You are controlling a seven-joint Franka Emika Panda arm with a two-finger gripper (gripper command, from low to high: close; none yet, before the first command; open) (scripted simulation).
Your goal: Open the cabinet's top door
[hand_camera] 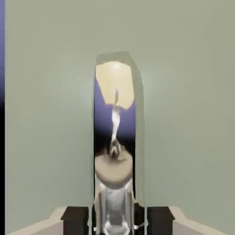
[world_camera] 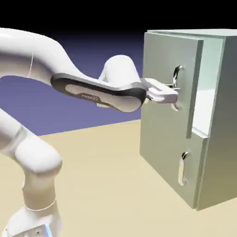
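Observation:
The grey-green cabinet (world_camera: 221, 139) stands at the exterior view's right. Its top door (world_camera: 159, 65) stands a little ajar, with pale interior showing past its right edge. My gripper (world_camera: 172, 95) reaches level to the door's long silver handle (world_camera: 177, 74) and is shut on its lower part. In the hand view the shiny handle (hand_camera: 114, 133) runs up from between my dark fingertips (hand_camera: 75, 219). My gripper (hand_camera: 117, 222) is clamped around the handle, and the door panel (hand_camera: 46, 114) fills the picture.
Below the top door is the shorter door (world_camera: 159, 152) with its small handle (world_camera: 184, 167), closed. The cabinet stands on a tan table (world_camera: 106, 176). The white arm spans from the lower left across to the door.

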